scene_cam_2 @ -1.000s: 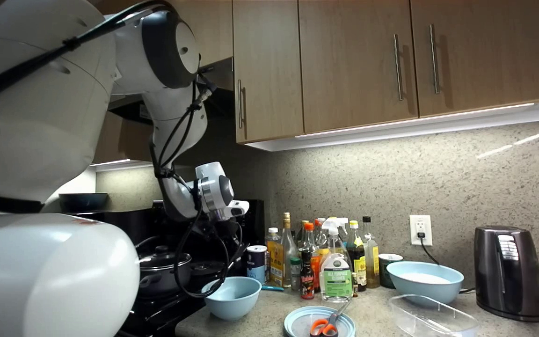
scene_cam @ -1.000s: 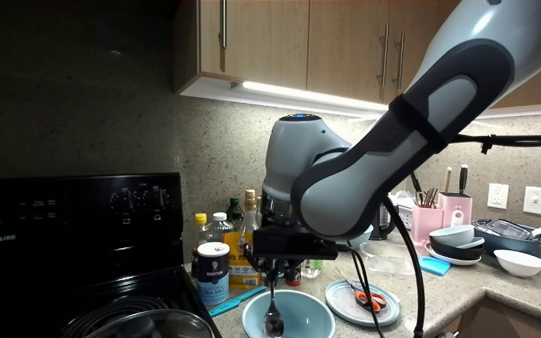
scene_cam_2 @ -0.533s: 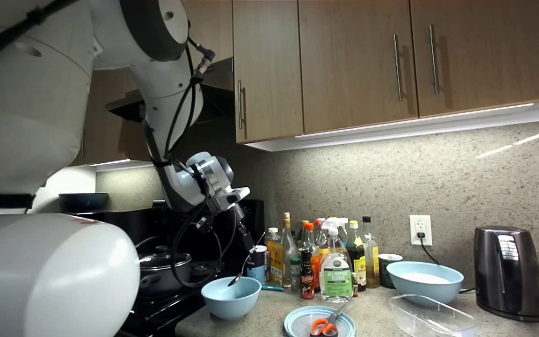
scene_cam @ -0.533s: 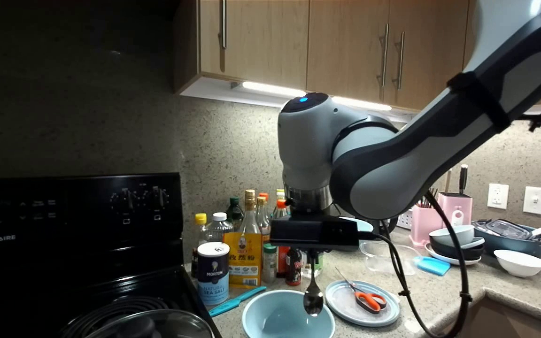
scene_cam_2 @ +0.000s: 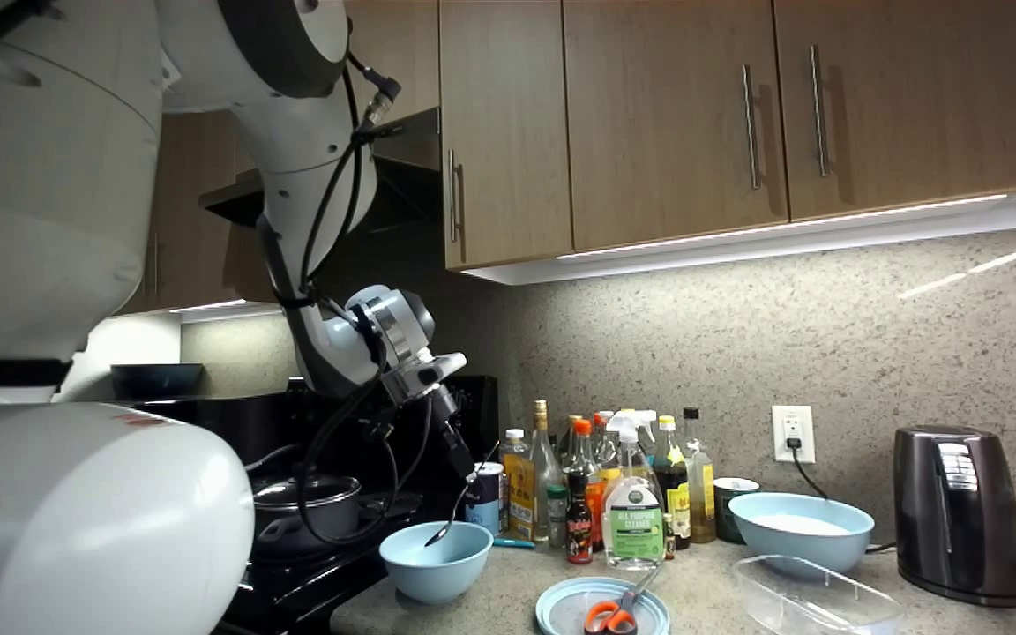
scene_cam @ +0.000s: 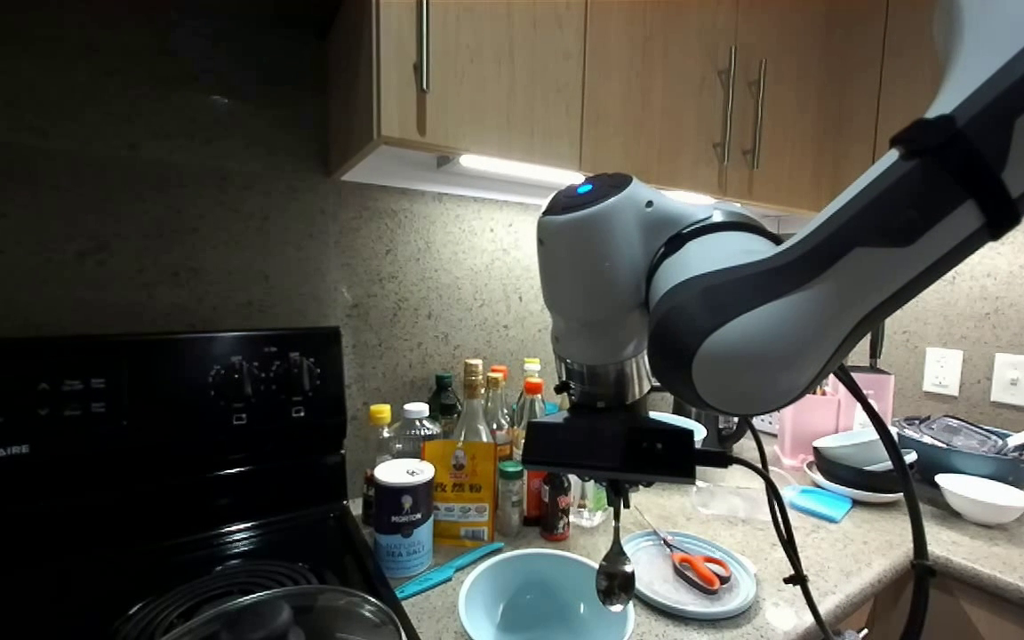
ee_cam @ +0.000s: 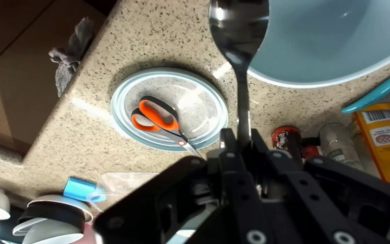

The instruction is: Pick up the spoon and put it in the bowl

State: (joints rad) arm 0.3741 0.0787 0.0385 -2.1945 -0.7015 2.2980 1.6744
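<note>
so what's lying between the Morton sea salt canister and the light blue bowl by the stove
A turquoise knife lies between the Morton sea salt canister and the light blue bowl; that shows in an exterior view.

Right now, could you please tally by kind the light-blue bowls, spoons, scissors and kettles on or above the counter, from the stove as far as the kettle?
Light-blue bowls: 2 (stove-side bowl, kettle-side bowl)
Spoon: 1, held in the pincer
Scissors: 1 pair
Kettle: 1
Total: 5
</note>
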